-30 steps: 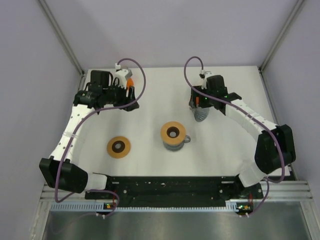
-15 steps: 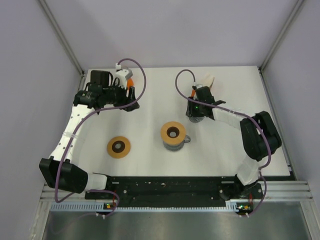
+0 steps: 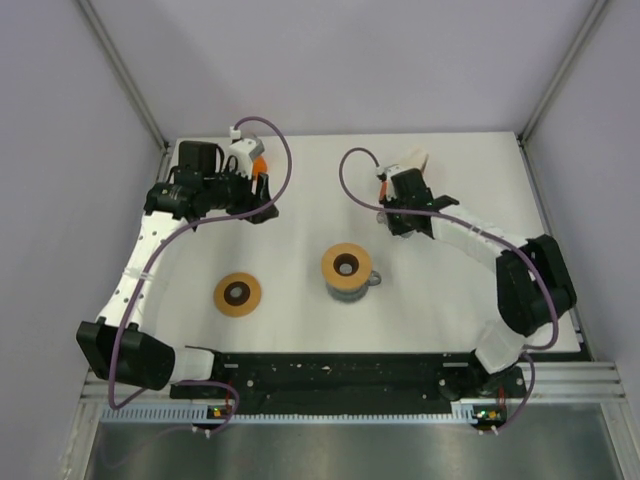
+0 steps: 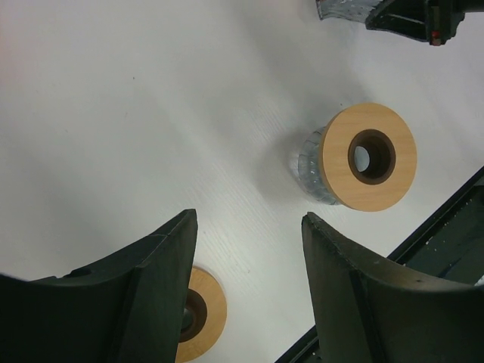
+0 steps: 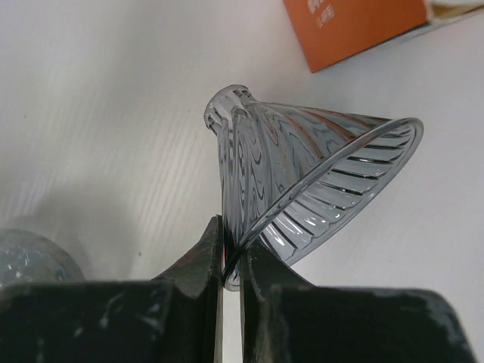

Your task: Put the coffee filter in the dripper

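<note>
The dripper (image 5: 318,174) is a clear ribbed glass cone, tipped on its side just above the white table. My right gripper (image 5: 231,253) is shut on its rim, one finger inside and one outside. From above, that gripper (image 3: 398,212) sits at the back right of the table and mostly hides the cone. My left gripper (image 4: 249,219) hangs open over the back left (image 3: 262,205), holding nothing. A pale beige piece (image 3: 415,160) shows behind the right wrist. I cannot tell whether it is the coffee filter.
A glass vessel with a wooden ring on top (image 3: 346,268) stands mid-table, also in the left wrist view (image 4: 363,155). A second wooden ring (image 3: 237,294) lies flat to its left. An orange box (image 5: 363,19) lies beyond the dripper.
My right gripper has closed on the dripper's rim. Its arm has swung, carrying the wrist a little lower. The left arm has not moved.
</note>
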`<move>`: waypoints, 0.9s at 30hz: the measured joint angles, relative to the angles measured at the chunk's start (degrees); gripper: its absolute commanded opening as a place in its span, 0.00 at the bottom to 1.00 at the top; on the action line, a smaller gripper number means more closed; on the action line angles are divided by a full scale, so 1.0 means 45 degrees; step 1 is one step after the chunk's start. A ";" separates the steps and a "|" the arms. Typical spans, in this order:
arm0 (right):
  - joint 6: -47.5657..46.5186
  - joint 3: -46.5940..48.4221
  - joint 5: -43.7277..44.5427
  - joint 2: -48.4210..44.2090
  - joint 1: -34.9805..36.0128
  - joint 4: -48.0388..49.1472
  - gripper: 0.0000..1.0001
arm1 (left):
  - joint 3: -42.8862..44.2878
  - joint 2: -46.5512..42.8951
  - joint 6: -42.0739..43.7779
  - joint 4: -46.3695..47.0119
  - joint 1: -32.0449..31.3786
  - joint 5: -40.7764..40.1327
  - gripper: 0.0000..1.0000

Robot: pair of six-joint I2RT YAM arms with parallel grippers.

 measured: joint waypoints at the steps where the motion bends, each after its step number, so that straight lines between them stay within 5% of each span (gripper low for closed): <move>1: -0.0641 0.0000 0.0393 -0.0418 0.0126 -0.0384 0.00 | 0.0000 0.0000 0.0005 -0.0019 0.0000 0.0068 0.63; 6: -0.4342 0.0039 0.2259 -0.3347 0.1481 -0.0937 0.00 | 0.0262 0.0005 0.0049 -0.0369 0.0000 0.0597 0.63; 12: -1.1074 -0.0777 0.4284 -0.6946 0.5401 0.0350 0.00 | 0.0967 0.0005 0.0126 -0.0631 0.0000 0.0903 0.65; 18: -1.6160 -0.2059 0.7111 -0.6572 0.8524 0.0627 0.00 | 0.1846 -0.0063 0.0223 -0.0947 -0.0063 0.1695 0.84; 27: -2.0541 -0.2555 0.9734 -0.5382 1.0282 0.1846 0.00 | 0.2045 -0.0107 -0.0073 -0.1122 -0.2195 0.1311 0.84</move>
